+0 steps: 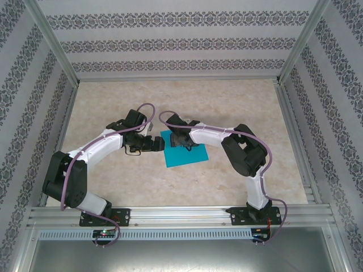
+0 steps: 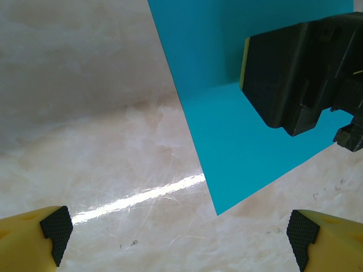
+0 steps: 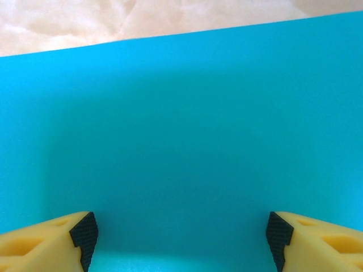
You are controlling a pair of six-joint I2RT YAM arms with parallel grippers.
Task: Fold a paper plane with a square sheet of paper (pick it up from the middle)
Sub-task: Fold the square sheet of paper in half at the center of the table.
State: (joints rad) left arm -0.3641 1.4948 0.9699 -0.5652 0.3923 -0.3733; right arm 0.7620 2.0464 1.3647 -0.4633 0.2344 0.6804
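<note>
The square sheet of paper [image 1: 191, 156] lies flat and unfolded on the desk [image 1: 238, 107], midway between the two arms; it is turned a little askew to the desk's edges, with one corner [image 2: 217, 213] pointing back toward the left arm; being square, and partly covered, it shows no long axis, and no crease can be made out. The right end effector [image 3: 181, 232] hangs over the sheet's middle, its fingers released and spread wide; whether the pads touch the paper cannot be told. The left end effector [image 2: 178, 229] sits just beside the sheet's left edge over bare desk, likewise spread and holding nothing. This looks like the opening step, the pick-up from the middle; next, the right fingers likely need to press down and pinch gently, so the thin sheet buckles upward instead of sliding.
</note>
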